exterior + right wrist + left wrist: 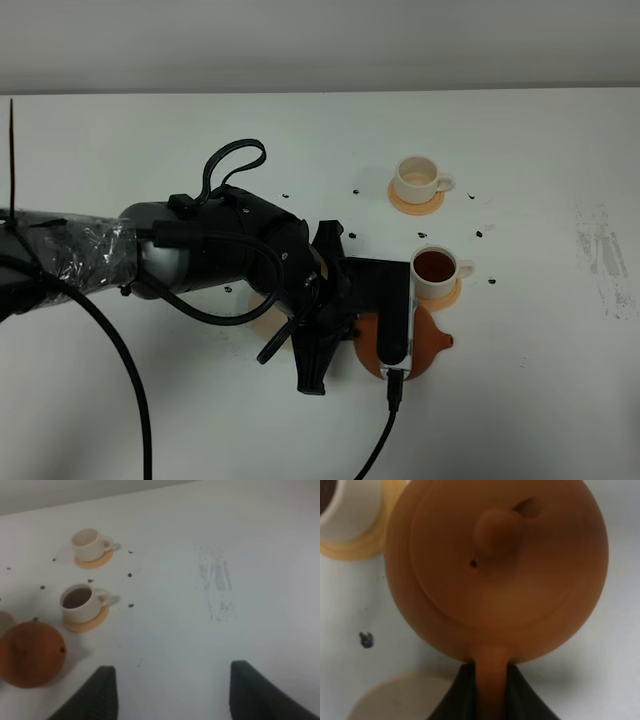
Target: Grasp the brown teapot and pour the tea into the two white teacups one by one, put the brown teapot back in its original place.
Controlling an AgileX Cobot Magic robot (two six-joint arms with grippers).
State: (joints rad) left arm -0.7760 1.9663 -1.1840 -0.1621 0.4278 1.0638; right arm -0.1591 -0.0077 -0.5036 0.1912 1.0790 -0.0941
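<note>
left gripper (490, 674) is clamped narrow on the loop handle (490, 692) of the brown teapot (432, 345). its dark fingers (455, 700) sit either side of the handle, touching it.

teapot is right of centre on the table (540, 400), just on the near side of the near teacup (437, 270), with its spout (446, 341) pointing right. lid is up, and the knob (497, 532) faces the left wrist camera. can't tell whether the pot rests on the table or hangs just above it. in the high view most of the pot is hidden under the left wrist.

near teacup holds dark tea and sits on the near coaster (452, 298). far teacup (420, 178) looks pale inside and sits on the far coaster (415, 206), apart from the pot. both cup handles point right.

beige disc (395, 697) lies left of the teapot and apart from it. the pot is not on it.

right gripper (172, 672) stands wide and holds nothing. it is over bare table to the right, well apart from the pot and cups.

black specks (480, 233) are scattered around the cups. there is a grey smudge (600, 255) at the right side of the table.
</note>
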